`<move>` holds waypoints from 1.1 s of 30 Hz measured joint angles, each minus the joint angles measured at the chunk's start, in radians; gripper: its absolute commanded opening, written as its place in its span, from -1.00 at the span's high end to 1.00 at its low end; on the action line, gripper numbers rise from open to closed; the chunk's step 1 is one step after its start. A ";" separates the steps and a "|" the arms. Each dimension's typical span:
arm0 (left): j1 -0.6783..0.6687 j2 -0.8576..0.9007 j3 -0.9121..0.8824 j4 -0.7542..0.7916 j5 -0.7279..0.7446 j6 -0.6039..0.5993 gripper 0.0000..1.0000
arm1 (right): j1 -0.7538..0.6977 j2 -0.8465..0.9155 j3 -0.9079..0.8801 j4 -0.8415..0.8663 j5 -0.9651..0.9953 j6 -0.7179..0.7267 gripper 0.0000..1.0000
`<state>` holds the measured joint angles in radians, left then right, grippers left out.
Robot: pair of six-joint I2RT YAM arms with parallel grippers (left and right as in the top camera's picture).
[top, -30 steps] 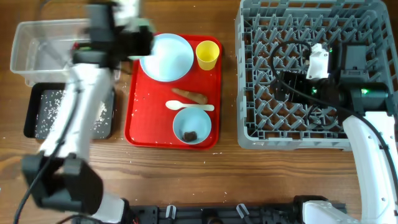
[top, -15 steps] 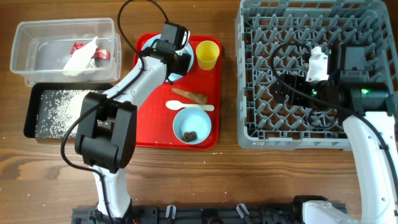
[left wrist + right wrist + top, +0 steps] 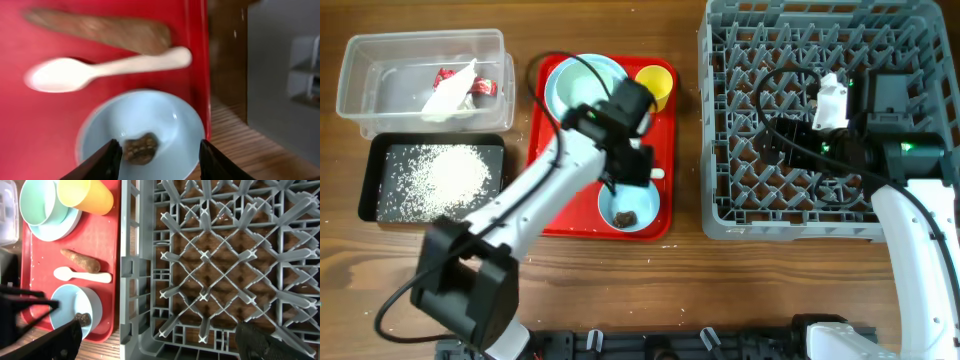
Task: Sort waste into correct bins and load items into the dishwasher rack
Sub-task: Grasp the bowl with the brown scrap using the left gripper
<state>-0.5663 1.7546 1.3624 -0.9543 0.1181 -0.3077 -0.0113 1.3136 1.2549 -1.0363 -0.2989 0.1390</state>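
My left gripper (image 3: pixel 159 161) is open over the pale blue bowl (image 3: pixel 170 122), its fingers still well above the dark brown lump (image 3: pixel 140 149) without touching it. The white spoon (image 3: pixel 100 72) and the brown stub (image 3: pixel 100 32) lie just beyond on the red tray. In the overhead view the left arm covers the stub and part of the spoon (image 3: pixel 657 173). The pale green bowl (image 3: pixel 42 202) sits on the blue plate (image 3: pixel 570 90), beside the yellow cup (image 3: pixel 85 192). My right gripper (image 3: pixel 160 345) is open and empty above the grey rack (image 3: pixel 800 228).
The clear tub (image 3: pixel 380 95) at far left holds red-and-white wrappers (image 3: pixel 445 77) and the white napkin (image 3: pixel 450 97). The black tray (image 3: pixel 380 200) in front of it holds white rice (image 3: pixel 445 170). The red serving tray (image 3: pixel 550 205) lies between them and the rack.
My left arm has swung from the clear tub across the plate and come down over the pale blue bowl. The right arm has not moved.
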 measured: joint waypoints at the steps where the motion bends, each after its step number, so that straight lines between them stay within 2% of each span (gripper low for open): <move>1: -0.043 0.002 -0.048 0.053 0.010 -0.016 0.09 | 0.000 0.000 0.000 0.000 0.000 0.000 -1.00; 2: -0.055 0.002 -0.059 0.071 0.011 -0.021 0.13 | 0.000 0.000 0.000 0.000 0.000 0.000 -1.00; 3: -0.074 0.002 -0.080 0.103 0.012 -0.030 0.35 | 0.000 0.000 0.000 -0.001 0.000 0.000 -1.00; 4: -0.089 0.002 -0.100 0.117 0.011 -0.036 0.47 | 0.000 0.000 0.000 -0.002 0.000 0.000 -0.99; 9: -0.147 0.002 -0.193 0.263 0.010 -0.047 0.46 | 0.000 0.000 0.000 -0.016 0.000 0.000 -0.99; 12: -0.155 0.002 -0.256 0.329 0.001 -0.048 0.71 | 0.000 0.000 0.000 -0.020 0.000 0.000 -1.00; 14: -0.155 0.002 -0.264 0.348 -0.012 -0.051 0.75 | 0.000 0.000 0.000 -0.021 0.000 0.000 -0.99; 16: -0.155 0.013 -0.264 0.365 -0.016 -0.050 0.70 | 0.000 0.000 0.000 -0.021 0.000 0.000 -0.99; 20: -0.156 0.036 -0.264 0.367 -0.023 -0.050 0.56 | 0.000 0.000 0.000 -0.021 0.000 0.000 -0.99; 21: -0.156 0.036 -0.264 0.367 -0.023 -0.050 0.57 | 0.000 0.000 0.000 -0.021 0.000 0.000 -1.00; 22: -0.156 0.037 -0.264 0.367 -0.023 -0.051 0.67 | 0.000 0.000 0.000 -0.021 0.000 0.000 -0.99; 23: -0.156 0.039 -0.264 0.367 -0.023 -0.050 0.92 | 0.000 0.000 0.000 -0.021 0.000 0.000 -0.99; 26: -0.156 0.036 -0.254 0.351 -0.045 -0.047 0.92 | 0.000 0.000 0.000 -0.022 0.000 0.000 -0.99; 29: -0.148 0.018 -0.207 0.256 -0.060 -0.047 0.92 | 0.000 0.000 0.000 -0.023 0.000 0.000 -0.99; 32: -0.110 -0.022 -0.172 0.172 -0.052 -0.047 0.92 | 0.000 0.000 0.000 -0.023 0.000 0.000 -0.99; 33: -0.041 -0.077 -0.158 0.117 -0.042 -0.047 0.92 | 0.000 0.000 0.000 -0.023 0.000 0.000 -0.99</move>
<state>-0.6075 1.6779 1.2049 -0.8371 0.0761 -0.3546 -0.0116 1.3136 1.2549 -1.0592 -0.2989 0.1390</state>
